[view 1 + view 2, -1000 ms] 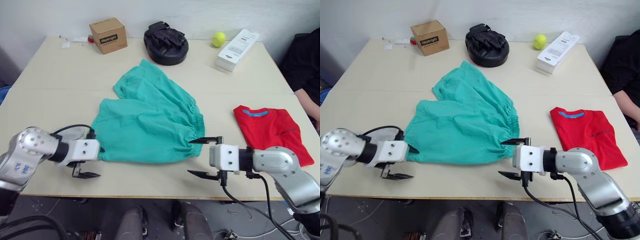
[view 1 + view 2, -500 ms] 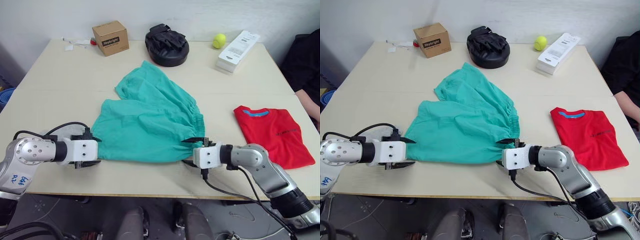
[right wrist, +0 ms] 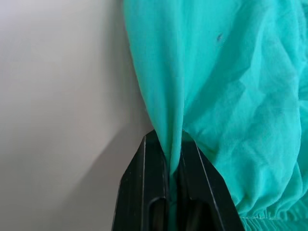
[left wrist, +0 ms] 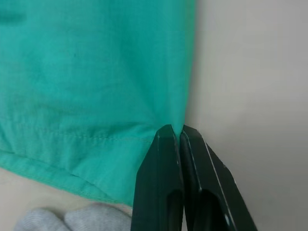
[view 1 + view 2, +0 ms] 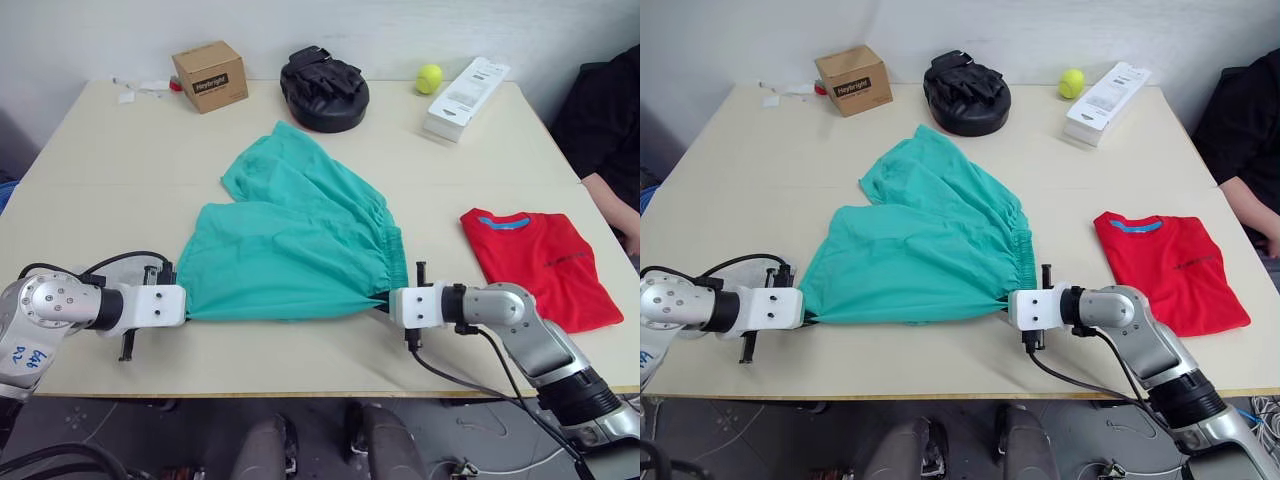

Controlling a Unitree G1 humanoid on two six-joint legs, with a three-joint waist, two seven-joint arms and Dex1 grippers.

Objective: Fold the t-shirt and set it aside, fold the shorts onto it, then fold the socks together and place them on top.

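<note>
The teal-green shorts point(image 5: 290, 250) lie spread across the middle of the table point(image 5: 90, 170). My left gripper point(image 4: 175, 129) is shut on the shorts' near left corner, seen from above at the left gripper point(image 5: 186, 306). My right gripper point(image 3: 169, 137) is shut on a pinched fold at the near right corner by the gathered waistband, seen from the head as the right gripper point(image 5: 390, 300). The edge between the two hangs taut. The folded red t-shirt point(image 5: 530, 265) lies to the right. A bit of the grey socks point(image 4: 67, 220) shows beside the left fingers, just outside the shorts' hem.
Along the far edge of the table stand a cardboard box point(image 5: 210, 75), a black padded mitt point(image 5: 323, 88), a yellow-green tennis ball point(image 5: 429, 78) and a white carton point(image 5: 458, 85). A person in dark clothing point(image 5: 610, 130) sits at the right edge.
Both grippers have moved in to the shorts' near corners and gone from open to shut on the cloth. The near edge is now pulled straight between them.
</note>
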